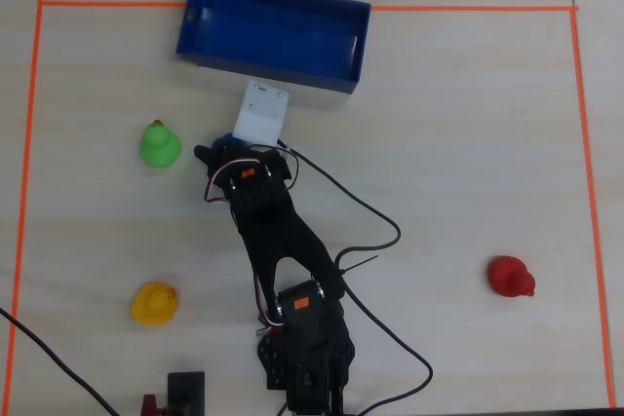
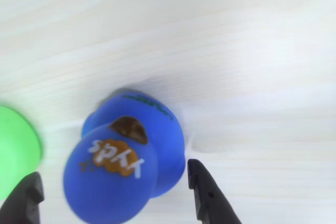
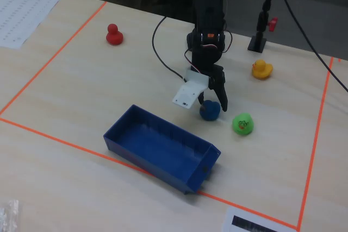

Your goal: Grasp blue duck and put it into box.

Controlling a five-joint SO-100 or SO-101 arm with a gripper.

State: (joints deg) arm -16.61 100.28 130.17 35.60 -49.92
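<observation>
The blue duck (image 2: 123,166) stands on the table, large in the wrist view, between my black fingertips. My gripper (image 2: 113,195) is open, one finger on each side of the duck, with small gaps to it. In the fixed view the gripper (image 3: 213,101) is lowered over the blue duck (image 3: 210,111). In the overhead view the arm hides most of the blue duck (image 1: 224,140). The dark blue box (image 1: 263,65) lies just beyond the gripper; it also shows in the fixed view (image 3: 142,160) and looks empty.
A green duck (image 1: 159,143) stands close beside the blue one, also in the fixed view (image 3: 242,123) and at the wrist view's left edge (image 2: 16,148). A yellow duck (image 1: 155,302) and a red duck (image 1: 511,276) stand farther off. Orange tape (image 1: 575,192) borders the area.
</observation>
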